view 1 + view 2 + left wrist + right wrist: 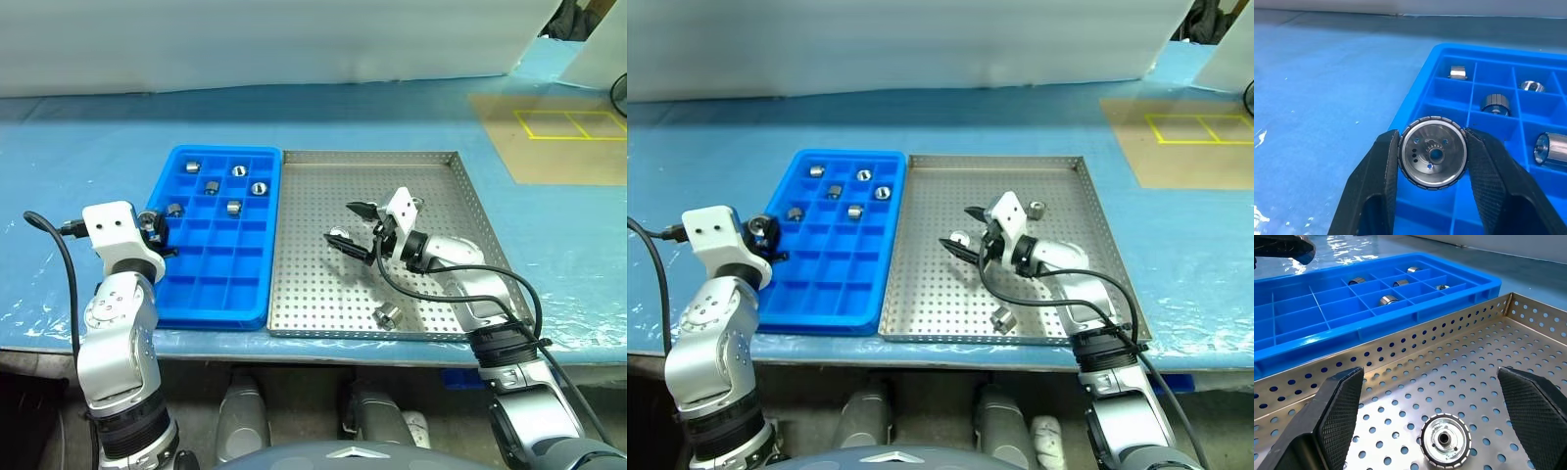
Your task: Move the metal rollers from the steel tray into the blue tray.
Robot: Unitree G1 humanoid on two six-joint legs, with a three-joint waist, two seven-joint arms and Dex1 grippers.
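Left gripper (1432, 156) clamps a roller (1433, 158) beside the blue tray (196, 294); early release misses it. Right gripper (1432, 426), spread wide, could nudge its roller (1445, 440) away.

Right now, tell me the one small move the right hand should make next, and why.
Probably ease the right hand forward and close on the roller lying on the steel tray. That roller sits on the perforated floor between its wide-open fingers, not yet gripped. The left hand already pinches another roller at the blue tray's edge, so the right is free to grasp.
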